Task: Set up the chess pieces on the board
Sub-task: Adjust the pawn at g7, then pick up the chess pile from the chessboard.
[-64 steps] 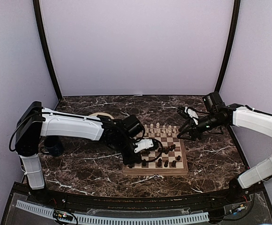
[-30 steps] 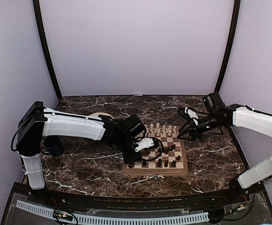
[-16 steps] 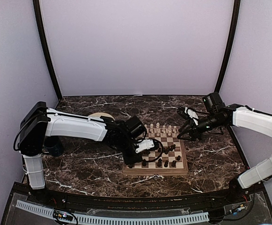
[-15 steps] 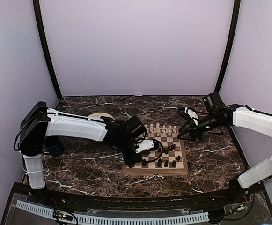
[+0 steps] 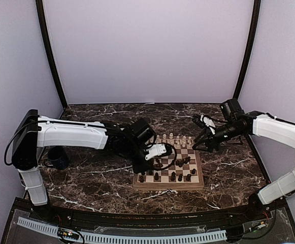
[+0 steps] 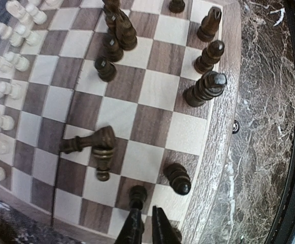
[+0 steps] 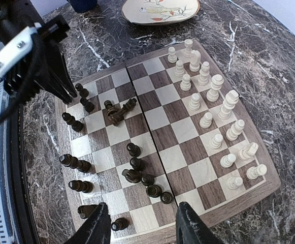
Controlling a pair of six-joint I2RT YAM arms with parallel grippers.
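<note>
The board (image 5: 167, 185) lies mid-table. Cream chess pieces (image 5: 177, 137) stand along its far edge, cream pieces (image 7: 214, 86) in two rows in the right wrist view. Dark pieces (image 7: 137, 168) are scattered over the near half, and two dark pieces (image 6: 94, 145) lie toppled. My left gripper (image 6: 143, 229) hangs over the board's near left corner, open by only a thin gap with nothing in it. A dark pawn (image 6: 137, 195) stands upright just past its tips. My right gripper (image 7: 143, 226) hovers partly open and empty above the board's right edge (image 7: 214, 207).
A round cream plate (image 5: 106, 125) lies left of the board's far corner. A dark blue mug (image 5: 58, 158) stands by the left arm's base. The left gripper (image 5: 148, 162) and right gripper (image 5: 202, 145) flank the board. Booth walls close in on three sides.
My left gripper's fingers have parted a little, off the dark pawn, and the left arm has risen slightly. The right arm has not moved.
</note>
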